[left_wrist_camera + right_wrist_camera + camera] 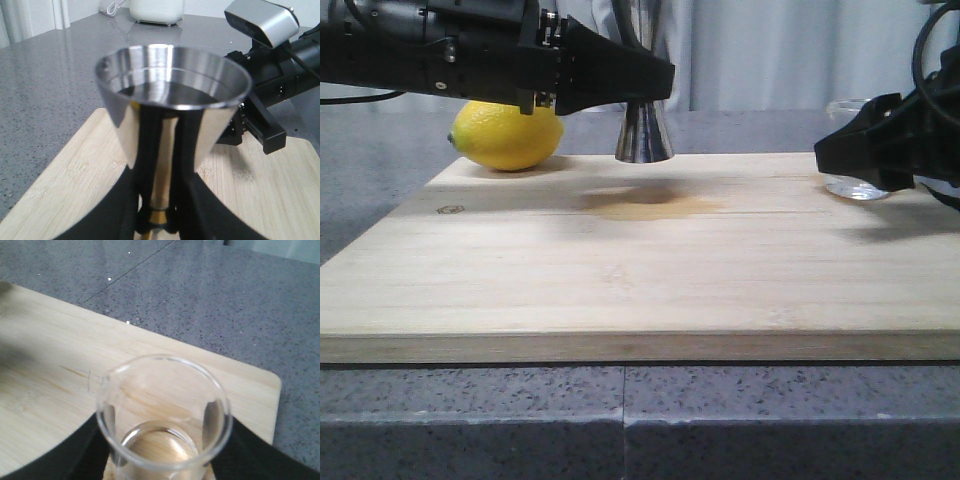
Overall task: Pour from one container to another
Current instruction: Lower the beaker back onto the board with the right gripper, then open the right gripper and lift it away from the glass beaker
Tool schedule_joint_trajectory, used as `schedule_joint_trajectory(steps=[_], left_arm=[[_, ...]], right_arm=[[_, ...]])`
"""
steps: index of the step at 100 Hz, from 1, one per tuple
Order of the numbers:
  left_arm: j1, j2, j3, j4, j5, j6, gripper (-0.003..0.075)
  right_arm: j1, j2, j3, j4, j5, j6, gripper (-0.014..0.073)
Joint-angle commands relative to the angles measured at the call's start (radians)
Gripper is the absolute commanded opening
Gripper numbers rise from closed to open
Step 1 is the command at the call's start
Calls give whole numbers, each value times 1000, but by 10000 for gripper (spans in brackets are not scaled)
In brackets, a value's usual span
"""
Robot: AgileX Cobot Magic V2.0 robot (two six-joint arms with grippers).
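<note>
Over the wooden board [640,270], left hand [655,80] clasps the jigger [644,130].

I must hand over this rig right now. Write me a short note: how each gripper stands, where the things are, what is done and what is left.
Left gripper: shut on the steel measuring cup, held upright above the wooden board.
Right gripper: opening around the clear glass, which stands at the board's right far corner and looks empty.
A lemon lies at the left far side of the board.
Done: the pouring is over, the cup is lifted.
Left: set the cup down and let go.
</note>
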State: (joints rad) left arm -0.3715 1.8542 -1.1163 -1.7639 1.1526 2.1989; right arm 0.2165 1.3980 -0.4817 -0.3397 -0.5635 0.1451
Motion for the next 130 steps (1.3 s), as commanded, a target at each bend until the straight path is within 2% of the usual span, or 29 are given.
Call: schedule_joint_trajectory(steps=[1,10,19,62,87,100,106,130], left_arm=[[-10,-45,-28,-86,106,-7,-2],[-10,-45,-28,-86,106,-7,-2],[-10,-45,-28,-86,106,-7,-2],[-10,-45,-28,-86,106,-7,-2],[-10,-45,-28,-86,106,-7,-2],[-10,-45,-28,-86,106,-7,-2],[-10,-45,-28,-86,106,-7,-2],[-10,-45,-28,-86,106,-7,-2]], right_arm=[[-7,-21,-18,10,-60,-7,447],[-7,-21,-18,10,-62,-7,512],[-7,-25,-18,10,-64,-7,542],[-7,-206,-18,14,-55,2,544],[-7,-361,-25,45,77,48,544],[-7,-442,-71,45,284,65,544],[-7,-470,-81,45,332,66,544],[-7,-527,-81,45,353,66,544]])
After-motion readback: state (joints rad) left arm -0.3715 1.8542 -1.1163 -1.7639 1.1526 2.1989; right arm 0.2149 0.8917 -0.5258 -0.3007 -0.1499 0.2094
